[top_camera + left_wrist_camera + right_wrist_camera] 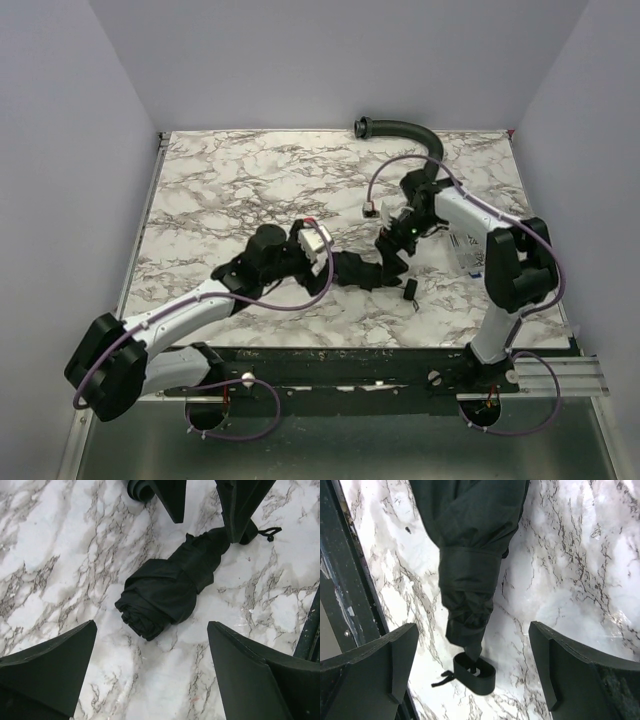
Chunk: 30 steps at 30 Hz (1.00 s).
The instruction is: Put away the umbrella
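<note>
Our left claw [151, 629] and right claw [472, 626] gape apart over the rolled umbrella [362, 268] lying near centre frame on the counter [220, 180], and its seemingly loose fabric could unfurl under a shallow pinch.

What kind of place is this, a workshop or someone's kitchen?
Probably a robot test booth rather than a home. A left arm and a right arm are bolted at the near edge of a marble-patterned table, and plain bare walls box it in.
</note>
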Each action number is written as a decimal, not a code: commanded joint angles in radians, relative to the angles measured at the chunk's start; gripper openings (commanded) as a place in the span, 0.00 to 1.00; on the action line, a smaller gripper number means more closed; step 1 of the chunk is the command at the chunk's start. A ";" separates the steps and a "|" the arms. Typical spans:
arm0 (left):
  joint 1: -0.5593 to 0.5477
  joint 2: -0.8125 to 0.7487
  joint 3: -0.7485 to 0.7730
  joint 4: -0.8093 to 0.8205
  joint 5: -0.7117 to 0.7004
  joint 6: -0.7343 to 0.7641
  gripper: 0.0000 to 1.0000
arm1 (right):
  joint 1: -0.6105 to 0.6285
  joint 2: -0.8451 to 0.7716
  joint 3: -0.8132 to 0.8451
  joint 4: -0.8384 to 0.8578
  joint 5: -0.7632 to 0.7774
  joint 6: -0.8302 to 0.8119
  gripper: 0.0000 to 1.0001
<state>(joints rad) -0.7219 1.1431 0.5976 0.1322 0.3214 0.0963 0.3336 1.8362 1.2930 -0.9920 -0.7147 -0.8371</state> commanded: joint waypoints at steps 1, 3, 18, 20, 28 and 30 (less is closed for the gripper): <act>-0.001 0.011 0.016 0.089 0.052 0.094 0.98 | 0.001 -0.078 0.026 -0.056 0.019 -0.037 1.00; 0.000 0.056 0.052 0.095 0.086 0.096 0.99 | 0.001 -0.109 0.014 -0.053 0.024 -0.035 1.00; -0.155 0.399 0.285 -0.123 0.093 0.719 0.98 | -0.176 -0.506 -0.309 0.214 0.041 0.163 0.97; -0.177 0.433 0.294 -0.091 0.050 0.754 0.98 | -0.235 -0.512 -0.327 0.215 0.011 0.167 0.97; -0.219 0.548 0.274 0.052 -0.108 0.792 0.98 | -0.319 -0.498 -0.358 0.210 -0.034 0.162 0.96; -0.226 0.556 0.265 0.083 -0.116 0.778 0.98 | -0.321 -0.489 -0.360 0.211 -0.040 0.157 0.96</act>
<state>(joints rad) -0.9352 1.6840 0.8753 0.1120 0.2737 0.8433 0.0235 1.3354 0.9432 -0.8028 -0.7055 -0.6876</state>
